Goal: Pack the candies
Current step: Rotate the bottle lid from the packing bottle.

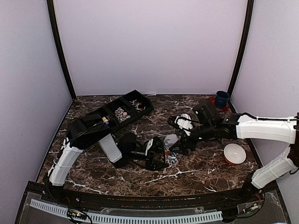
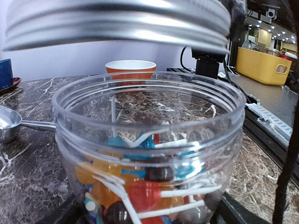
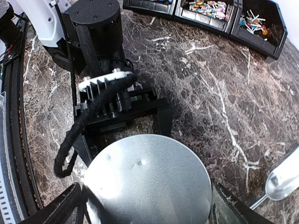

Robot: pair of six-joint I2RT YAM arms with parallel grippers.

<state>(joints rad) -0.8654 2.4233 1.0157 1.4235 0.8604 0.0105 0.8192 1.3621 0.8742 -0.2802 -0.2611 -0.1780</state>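
Note:
A small clear round jar (image 2: 149, 107) holds candies (image 2: 145, 186): orange, red, blue and dark pieces on thin white sticks. My left gripper (image 2: 149, 211) is shut on the jar, low on the table at the centre (image 1: 161, 158). My right gripper (image 3: 147, 200) holds a round silver lid (image 3: 147, 184) just above the jar's open mouth. The lid's threaded rim fills the top of the left wrist view (image 2: 117, 23). More candies (image 1: 122, 113) lie in the black three-compartment tray (image 1: 140, 95) at the back left.
A metal scoop (image 1: 186, 119) lies on the table behind the grippers; it also shows in the right wrist view (image 3: 285, 179). An orange-and-white bowl (image 1: 234, 153) stands at the right. A blue cup (image 1: 222, 99) on a red saucer stands at the back right.

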